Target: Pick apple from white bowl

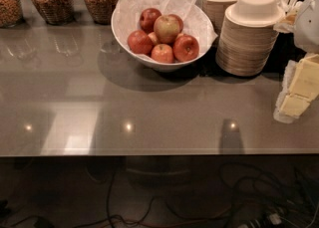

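Glossy white bowl (118,33), paper-lined, was noted at the far side of the table (149,112). The apple (167,28), palest of the lot, was seen on top of darker red apples (186,48). Stacked beige bowls (246,43) were recorded beside it. The gripper (299,87) was found at the right edge, well apart, its opening not discernible.

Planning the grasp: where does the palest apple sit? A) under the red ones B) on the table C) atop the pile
C: the apple rests atop the red apples in the white bowl; the gripper is at the right edge, apart from it.
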Available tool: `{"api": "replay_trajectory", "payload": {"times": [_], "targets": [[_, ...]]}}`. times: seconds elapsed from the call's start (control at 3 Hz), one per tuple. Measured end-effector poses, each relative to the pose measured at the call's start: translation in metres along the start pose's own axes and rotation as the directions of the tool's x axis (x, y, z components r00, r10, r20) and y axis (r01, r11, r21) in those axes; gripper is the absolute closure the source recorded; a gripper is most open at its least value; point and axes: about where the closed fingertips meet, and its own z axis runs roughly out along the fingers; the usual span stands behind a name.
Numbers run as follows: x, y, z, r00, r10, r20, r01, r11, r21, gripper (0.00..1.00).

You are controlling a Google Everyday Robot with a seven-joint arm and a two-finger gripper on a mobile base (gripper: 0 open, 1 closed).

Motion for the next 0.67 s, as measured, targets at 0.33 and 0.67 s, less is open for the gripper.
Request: {"api": "replay_trajectory", "payload": {"times": [0.33,0.67], "targets": [[0.0,0.0,0.0,1.0,0.0,0.0,0.0,1.0,0.0,0.0],[-0.01,-0.007,0.005,0.999,-0.006,0.053,0.004,0.9994,0.036,0.0]]}}
